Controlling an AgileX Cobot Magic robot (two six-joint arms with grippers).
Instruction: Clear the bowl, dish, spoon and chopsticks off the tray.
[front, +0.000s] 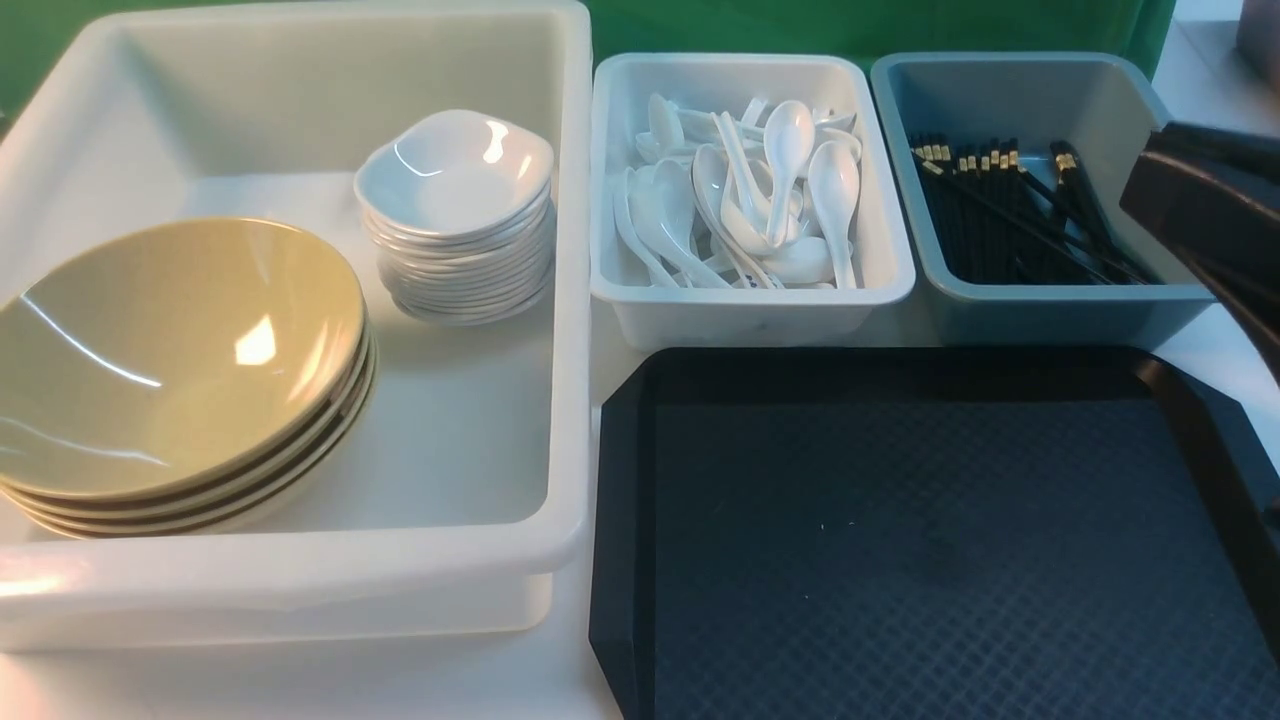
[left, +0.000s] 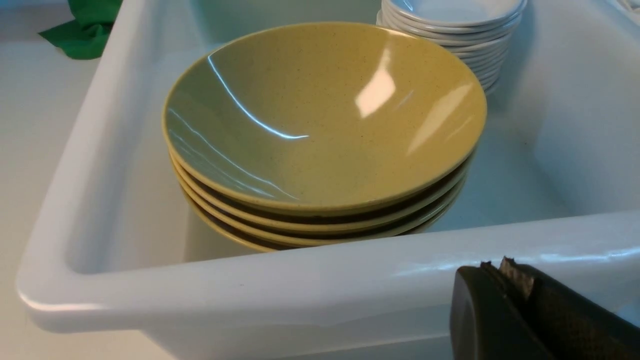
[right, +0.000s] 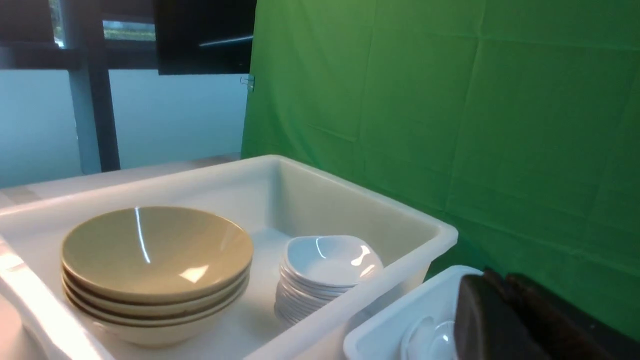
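The black tray (front: 900, 560) at the front right has nothing on it. Olive-tan bowls (front: 170, 350) lie stacked in the white tub (front: 572, 300), with a stack of white dishes (front: 455, 175) behind them. White spoons (front: 790, 150) fill the white bin (front: 750, 305). Black chopsticks (front: 1000, 210) lie in the grey-blue bin (front: 1060, 315). My right gripper (front: 1135, 195) is shut and empty, above the grey-blue bin's right side. My left gripper (left: 492, 267) is shut and empty, just outside the tub's near rim (left: 250, 285), facing the bowl stack (left: 325, 115). It is out of the front view.
A green cloth (right: 450, 125) hangs behind the bins. In the right wrist view the bowls (right: 155, 250) and dishes (right: 330, 260) sit in the tub (right: 350, 200), and my right gripper (right: 492, 277) hides part of the spoon bin.
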